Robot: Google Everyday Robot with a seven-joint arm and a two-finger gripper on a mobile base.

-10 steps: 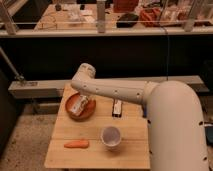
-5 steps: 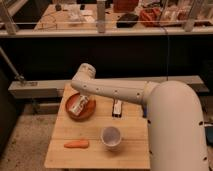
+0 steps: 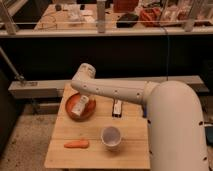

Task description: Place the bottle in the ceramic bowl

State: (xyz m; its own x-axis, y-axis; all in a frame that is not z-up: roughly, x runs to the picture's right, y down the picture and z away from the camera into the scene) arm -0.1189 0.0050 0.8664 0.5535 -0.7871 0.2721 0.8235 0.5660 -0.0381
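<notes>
A bulky white robot arm (image 3: 170,120) fills the lower right of the frame and reaches across to the upper left of a light wooden slatted table (image 3: 90,156), bending at a rounded joint above the table's far left corner and dropping toward it. At that corner sits the round, shallow orange-brown ceramic bowl (image 3: 67,107). The arm's gripper (image 3: 86,101) hangs down into the bowl from above. Whether it is clamped or spread cannot be told. Right beside the gripper, inside the bowl, lies the small whitish oblong bottle with a darker label patch (image 3: 76,107), tilted across the bowl's middle. A white round cup (image 3: 111,136) stands upright near the table's centre front, well apart from the bowl. A dark flat object with a white stripe (image 3: 117,107) lies to the right of the bowl, under the arm. An orange carrot-like piece (image 3: 76,144) lies along the front left edge, left of the cup.
</notes>
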